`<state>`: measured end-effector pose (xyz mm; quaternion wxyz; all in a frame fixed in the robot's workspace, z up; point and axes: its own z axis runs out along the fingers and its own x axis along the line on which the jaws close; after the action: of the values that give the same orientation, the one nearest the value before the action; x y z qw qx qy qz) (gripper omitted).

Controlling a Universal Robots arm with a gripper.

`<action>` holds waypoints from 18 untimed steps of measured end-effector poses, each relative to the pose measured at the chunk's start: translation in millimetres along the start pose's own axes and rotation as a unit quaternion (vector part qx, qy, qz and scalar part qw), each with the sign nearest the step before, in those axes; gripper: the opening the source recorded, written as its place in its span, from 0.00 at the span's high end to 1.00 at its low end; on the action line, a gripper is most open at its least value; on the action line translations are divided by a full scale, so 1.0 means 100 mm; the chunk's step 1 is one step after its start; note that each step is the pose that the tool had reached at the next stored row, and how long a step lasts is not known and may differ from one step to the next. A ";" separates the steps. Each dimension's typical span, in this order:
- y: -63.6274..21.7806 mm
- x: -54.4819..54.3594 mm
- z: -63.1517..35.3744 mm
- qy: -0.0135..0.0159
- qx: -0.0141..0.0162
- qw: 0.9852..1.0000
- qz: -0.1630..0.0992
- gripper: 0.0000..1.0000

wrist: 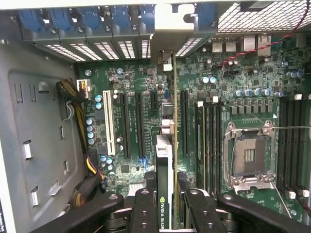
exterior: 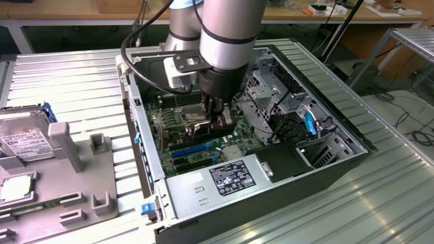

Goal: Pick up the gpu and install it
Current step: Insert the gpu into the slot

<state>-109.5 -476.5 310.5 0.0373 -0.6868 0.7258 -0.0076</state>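
Gripper (wrist: 167,213): hanging over the motherboard (wrist: 243,104), its black fingers (wrist: 144,211) pressing on both flat faces of the gpu (wrist: 164,194) and holding it between them.
Gpu: standing on edge over the motherboard, running alongside the long black slots (wrist: 138,126), its silvery bracket end pointing toward the vented rear wall (wrist: 97,48); whether it is seating in a slot, I cannot tell.
Cpu socket (wrist: 248,155): sitting on the motherboard beside the gpu, with memory slots (wrist: 209,141) lying between them.
Arm (exterior: 227,40): reaching down into the case (exterior: 332,168), carrying the gripper above the motherboard.
Power supply (exterior: 217,180): sitting just past the motherboard's edge, inside the case.
Hard drive (exterior: 24,140): resting well apart from the motherboard, outside the case.
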 end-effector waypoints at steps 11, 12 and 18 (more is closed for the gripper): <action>0.005 0.00 0.047 0.001 0.000 1.000 0.000 0.73; 0.005 0.00 0.056 0.001 0.000 1.000 0.000 0.73; 0.008 0.00 0.103 0.001 0.000 1.000 0.000 0.73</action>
<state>-109.7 -476.5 300.2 0.0369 -0.6868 0.7259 -0.0080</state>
